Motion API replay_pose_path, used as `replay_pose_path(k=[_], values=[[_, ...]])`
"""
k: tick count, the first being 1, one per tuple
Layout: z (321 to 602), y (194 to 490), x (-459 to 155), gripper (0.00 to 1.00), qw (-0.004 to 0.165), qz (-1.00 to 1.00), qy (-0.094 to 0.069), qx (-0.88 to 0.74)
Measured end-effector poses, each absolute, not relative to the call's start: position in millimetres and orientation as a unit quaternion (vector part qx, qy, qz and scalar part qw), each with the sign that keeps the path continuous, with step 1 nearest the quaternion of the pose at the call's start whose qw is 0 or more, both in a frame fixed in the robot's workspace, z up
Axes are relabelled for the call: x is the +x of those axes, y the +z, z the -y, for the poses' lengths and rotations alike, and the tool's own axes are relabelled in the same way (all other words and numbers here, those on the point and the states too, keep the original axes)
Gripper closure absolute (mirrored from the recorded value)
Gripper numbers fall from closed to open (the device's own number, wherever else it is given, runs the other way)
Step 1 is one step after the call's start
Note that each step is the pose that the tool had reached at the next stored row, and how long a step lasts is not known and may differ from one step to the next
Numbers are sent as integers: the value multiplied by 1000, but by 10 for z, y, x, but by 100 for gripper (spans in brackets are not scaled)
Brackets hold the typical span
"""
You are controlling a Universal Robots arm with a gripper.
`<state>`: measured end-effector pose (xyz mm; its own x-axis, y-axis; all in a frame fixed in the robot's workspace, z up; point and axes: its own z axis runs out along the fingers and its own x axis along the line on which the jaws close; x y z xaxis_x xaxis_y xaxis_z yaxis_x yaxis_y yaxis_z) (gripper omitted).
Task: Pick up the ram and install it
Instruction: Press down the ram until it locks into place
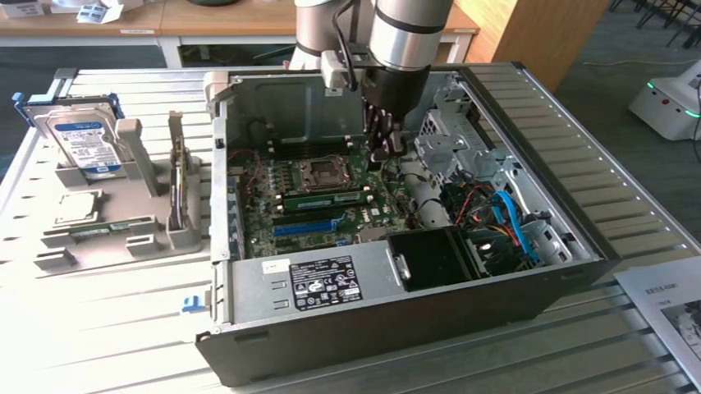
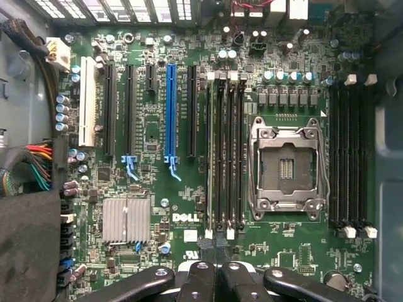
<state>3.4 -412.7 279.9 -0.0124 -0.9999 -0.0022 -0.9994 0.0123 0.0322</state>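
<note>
The ram [image 1: 323,199], a narrow green stick with a white label, stands on edge in a black slot of the motherboard [image 1: 274,176], between the CPU socket [image 1: 325,170] and the long blue slot [image 1: 312,226]. In the wrist view its thin top edge [image 2: 211,157] runs along the memory slot nearest the blue slot [image 2: 170,94]. My gripper [image 1: 380,154] hangs inside the open computer case, just above the board, beyond the stick's end toward the exterior view's right. Its black fingers [image 2: 200,277] are pressed together with nothing between them, so the gripper [image 2: 217,267] is shut.
The case walls [image 1: 570,205] and a drive cage with red, black and blue cables [image 1: 498,213] crowd the exterior view's right. A grey holder [image 1: 131,222] on the slatted table carries a hard drive [image 1: 82,144] and another small green board [image 1: 104,228]. Papers [image 1: 668,304] lie at the exterior view's right.
</note>
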Motion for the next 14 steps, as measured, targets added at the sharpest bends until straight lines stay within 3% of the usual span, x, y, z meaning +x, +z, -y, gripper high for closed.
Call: replay_pose_path(k=[14], values=[[4127, 2685, 34, 90, 10, 711, -12, 703]])
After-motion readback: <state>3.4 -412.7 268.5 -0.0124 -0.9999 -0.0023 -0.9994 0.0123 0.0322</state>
